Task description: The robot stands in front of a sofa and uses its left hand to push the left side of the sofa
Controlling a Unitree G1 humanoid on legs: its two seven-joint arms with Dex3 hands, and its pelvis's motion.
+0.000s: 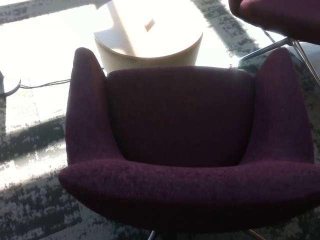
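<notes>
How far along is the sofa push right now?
Hard to call done: the purple sofa sits squarely before the round wooden table, and neither hand is in view. Nothing is touching its left armrest, so any further push would need the left hand brought back.

You have the sofa (185,145) filling the middle of your view, its back edge nearest you and its seat beyond; behind it stands a round table (150,42); a second seat (280,17) sits at the far right; a cable (42,84) lies on the floor (30,200) to the left.
</notes>
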